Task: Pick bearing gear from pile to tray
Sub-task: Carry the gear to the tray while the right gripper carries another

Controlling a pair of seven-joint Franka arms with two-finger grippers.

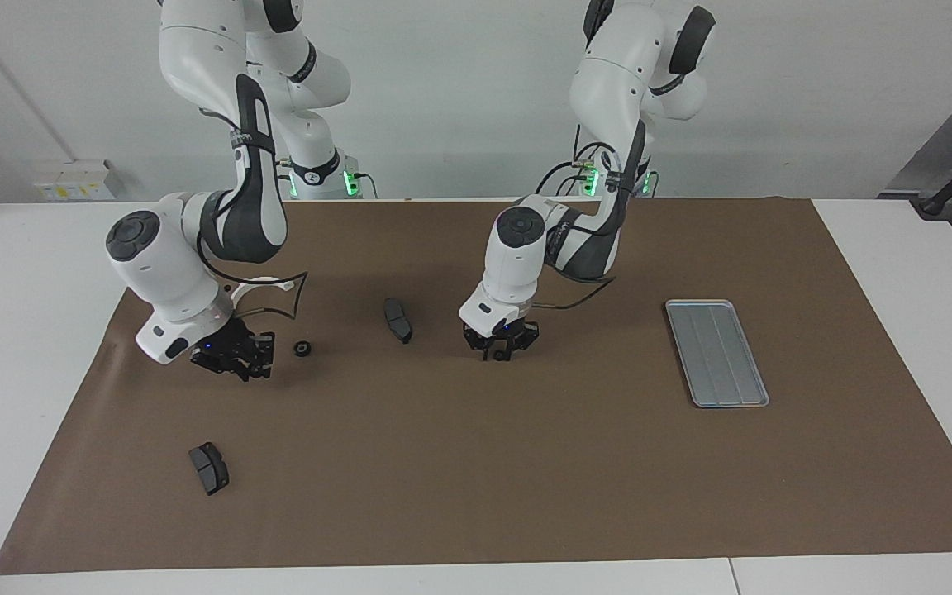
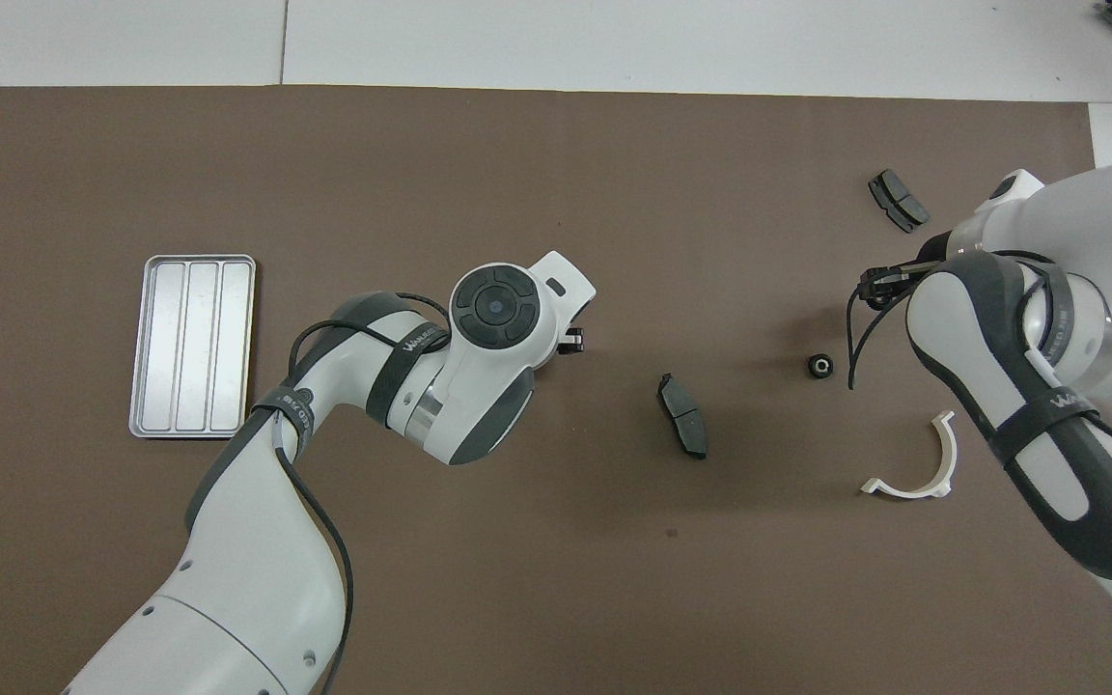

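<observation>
A small black round bearing gear (image 1: 497, 356) sits at the mat's middle with my left gripper (image 1: 498, 350) closing around it, low on the mat. From overhead the left wrist hides that piece, and only an edge of the left gripper (image 2: 570, 340) shows. A second black round piece (image 1: 302, 349) (image 2: 819, 366) lies toward the right arm's end, beside my right gripper (image 1: 233, 357) (image 2: 879, 286), which hangs above the mat. The silver ridged tray (image 1: 716, 353) (image 2: 191, 345) lies toward the left arm's end, with nothing in it.
A dark grey pad (image 1: 397, 320) (image 2: 682, 429) lies between the two grippers. Another pad (image 1: 209, 468) (image 2: 898, 201) lies farther from the robots, near the right arm's end. The white half-ring bracket (image 1: 259, 285) (image 2: 915, 471) sits beside the right forearm. A brown mat (image 1: 476, 479) covers the table.
</observation>
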